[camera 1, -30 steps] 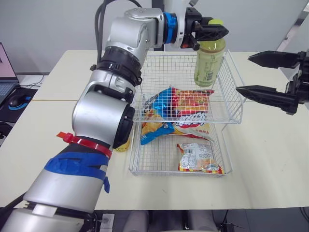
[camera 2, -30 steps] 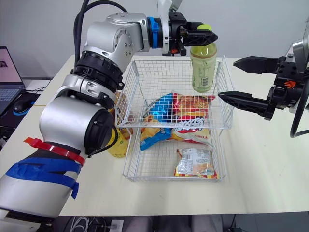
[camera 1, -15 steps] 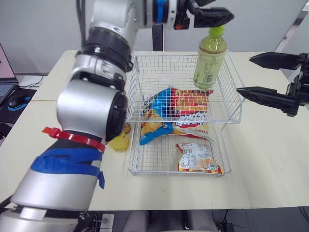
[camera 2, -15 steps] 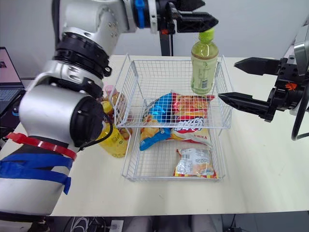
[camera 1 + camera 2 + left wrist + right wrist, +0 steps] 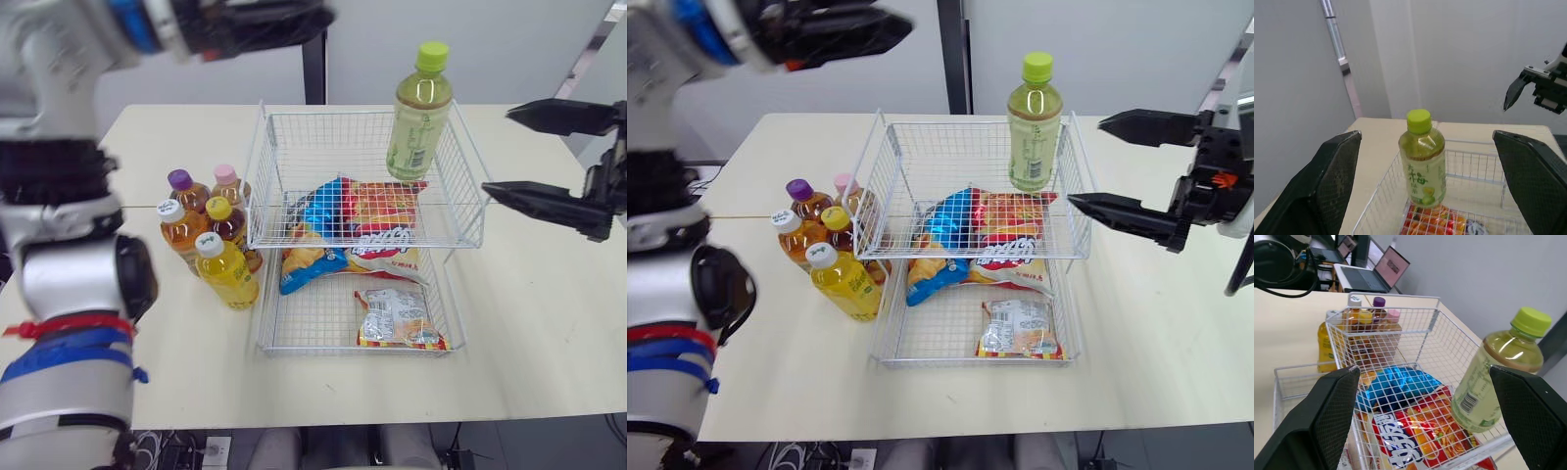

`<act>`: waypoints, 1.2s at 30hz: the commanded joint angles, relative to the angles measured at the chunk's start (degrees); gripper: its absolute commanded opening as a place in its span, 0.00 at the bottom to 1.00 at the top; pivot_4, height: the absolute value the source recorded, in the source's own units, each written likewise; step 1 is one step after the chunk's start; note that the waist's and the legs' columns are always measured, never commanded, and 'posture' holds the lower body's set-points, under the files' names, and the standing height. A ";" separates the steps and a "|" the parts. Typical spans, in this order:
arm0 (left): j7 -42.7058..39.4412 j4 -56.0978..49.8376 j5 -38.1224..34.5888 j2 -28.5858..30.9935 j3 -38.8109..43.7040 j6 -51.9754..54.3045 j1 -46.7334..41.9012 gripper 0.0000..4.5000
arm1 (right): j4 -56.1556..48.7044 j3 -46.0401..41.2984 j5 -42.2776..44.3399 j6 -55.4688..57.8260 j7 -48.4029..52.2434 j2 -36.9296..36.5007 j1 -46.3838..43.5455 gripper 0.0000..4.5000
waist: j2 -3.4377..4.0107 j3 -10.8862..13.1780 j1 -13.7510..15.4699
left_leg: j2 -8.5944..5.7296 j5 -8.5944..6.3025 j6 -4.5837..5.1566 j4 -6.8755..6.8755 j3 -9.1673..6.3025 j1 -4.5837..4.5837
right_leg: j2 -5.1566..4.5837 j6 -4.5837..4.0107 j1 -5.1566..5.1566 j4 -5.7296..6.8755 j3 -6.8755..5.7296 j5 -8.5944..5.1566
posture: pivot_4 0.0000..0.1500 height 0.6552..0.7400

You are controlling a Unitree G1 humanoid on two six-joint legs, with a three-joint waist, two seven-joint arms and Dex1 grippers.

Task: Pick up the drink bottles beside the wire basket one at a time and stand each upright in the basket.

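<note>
The green tea bottle (image 5: 419,117) stands upright in the far right corner of the wire basket (image 5: 323,147), free of both claws, with snack bags (image 5: 367,211) lying nearer in the basket. Five more bottles (image 5: 208,235) wait huddled together on the table, just left of the basket.

The left gripper (image 5: 893,14) hangs high at the far left, released. The right gripper (image 5: 496,151) hovers just right of the basket, also spread wide and empty.

The tall bottle probably sits unsteadily on the mesh, so a careless sweep of the right claw could topple it. Reaching into the tight cluster may knock over neighbours.

The left wrist view frames the bottle between its spread fingers. The right wrist view shows its barcode label and a laptop (image 5: 1393,267) beyond.
</note>
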 commanded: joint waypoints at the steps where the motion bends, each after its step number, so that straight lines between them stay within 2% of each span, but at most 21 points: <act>1: 4.37 -9.26 -2.82 5.41 5.13 4.05 5.21 0.99 | -1.16 1.84 1.86 -1.52 1.65 0.64 -1.96 1.00 | 0.00 0.00 -0.14 | 0.03 0.00 0.00 0.01 0.00 0.02 | 0.01 -0.01 0.00 0.01 0.01 0.00 | 1.00 1.00; 5: 12.14 -14.84 -2.45 10.08 12.39 6.61 14.32 0.99 | -0.65 8.30 1.90 -1.78 2.69 3.37 -5.29 1.00 | 0.00 0.00 0.01 | 0.00 0.00 0.01 0.06 -0.06 0.02 | 0.00 -0.01 0.07 0.00 -0.06 0.00 | 1.00 1.00; 13: 13.84 -19.61 -3.59 17.69 30.85 8.62 40.02 0.99 | 1.12 15.27 -0.24 -2.98 3.13 9.49 -9.75 1.00 | 0.01 -0.01 0.03 | 0.02 -0.01 0.01 0.02 -0.05 0.07 | -0.01 -0.02 0.06 0.01 -0.05 0.01 | 1.00 1.00; 16: 13.74 -20.11 -3.92 17.00 36.61 6.61 49.00 0.99 | 1.62 17.24 -1.66 -3.32 3.49 10.92 -11.20 1.00 | 0.01 -0.01 0.04 | 0.03 -0.01 0.01 0.00 -0.04 0.09 | -0.03 -0.03 0.05 -0.01 -0.03 0.00 | 1.00 1.00; 20: 14.47 -21.51 -4.03 12.01 42.51 0.31 59.12 0.99 | 2.55 19.45 -3.76 -3.29 4.19 11.86 -12.42 1.00 | 0.02 -0.02 0.87 | 0.02 -0.01 0.01 -0.02 -0.02 0.17 | -0.28 -0.05 0.10 -0.03 -0.04 0.01 | 1.00 1.00; 24: 15.62 -23.36 -7.53 9.34 44.16 2.07 64.66 0.99 | 2.99 20.00 -4.28 -2.99 4.95 12.45 -13.21 1.00 | -0.04 -0.04 1.53 | 0.00 -0.01 0.01 -0.01 0.00 0.19 | -0.43 -0.05 0.12 -0.03 -0.07 0.01 | 1.00 1.00; 27: 16.63 -25.54 -9.03 7.39 41.86 1.38 67.55 0.99 | 3.12 20.12 -4.12 -2.50 5.57 12.70 -13.61 1.00 | -0.07 -0.06 1.82 | -0.03 -0.02 0.01 -0.01 -0.03 0.19 | -0.47 -0.04 0.16 -0.06 -0.11 0.02 | 1.00 1.00; 32: 20.23 -29.15 -11.12 4.13 37.27 -0.83 67.53 0.99 | 3.14 20.16 -4.13 -2.02 6.28 12.74 -14.20 1.00 | -0.06 -0.06 1.82 | -0.04 -0.02 0.01 -0.03 0.02 0.23 | -0.51 -0.06 0.15 -0.04 -0.09 0.03 | 1.00 1.00; 36: 23.89 -29.16 -9.82 2.90 31.84 -3.97 65.42 0.99 | 3.01 20.00 -4.00 -1.62 6.33 12.65 -14.47 1.00 | -0.06 -0.06 1.70 | -0.04 -0.02 0.01 -0.03 0.04 0.23 | -0.50 -0.06 0.14 -0.03 -0.08 0.03 | 1.00 1.00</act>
